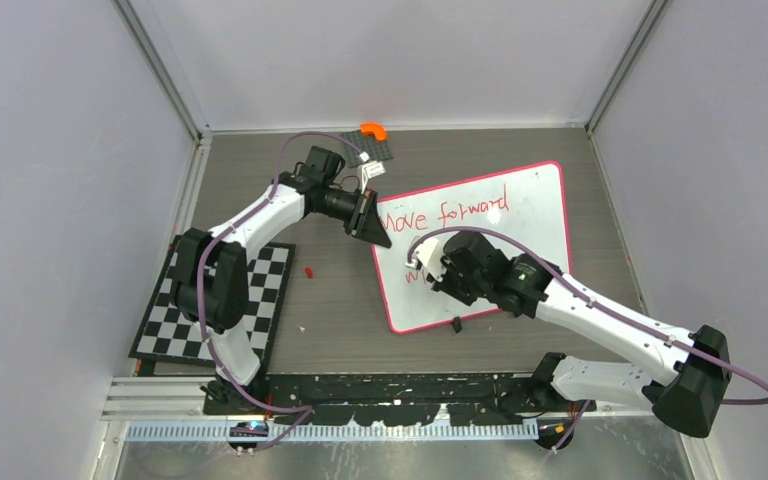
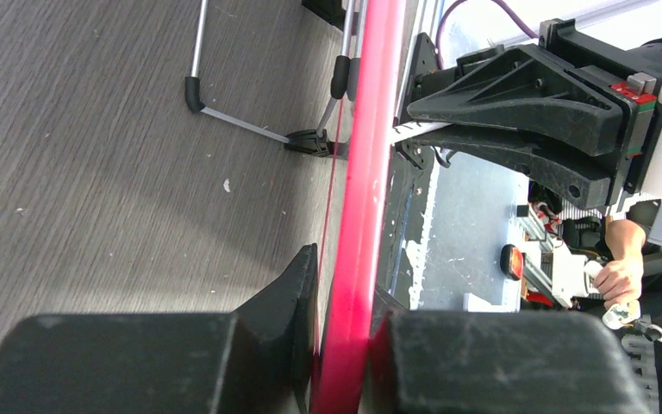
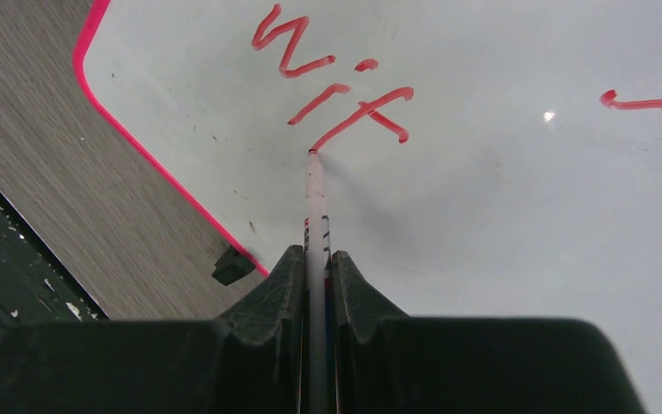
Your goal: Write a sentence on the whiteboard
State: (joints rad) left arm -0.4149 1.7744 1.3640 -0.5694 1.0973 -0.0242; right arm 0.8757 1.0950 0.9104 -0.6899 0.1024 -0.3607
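Note:
The whiteboard lies tilted on the table, pink rim around it. Red words "Move forward" run along its far part; a second line reads "wit" in the right wrist view. My left gripper is shut on the board's left rim, one jaw on each side. My right gripper is shut on a white marker, its tip touching the board at the end of the "t" stroke. In the top view my right wrist hides most of the second line.
A checkerboard mat lies at the left by my left arm's base. A small red piece lies on the table between mat and board. An orange object and a dark plate sit at the back. A black clip sits at the board's near edge.

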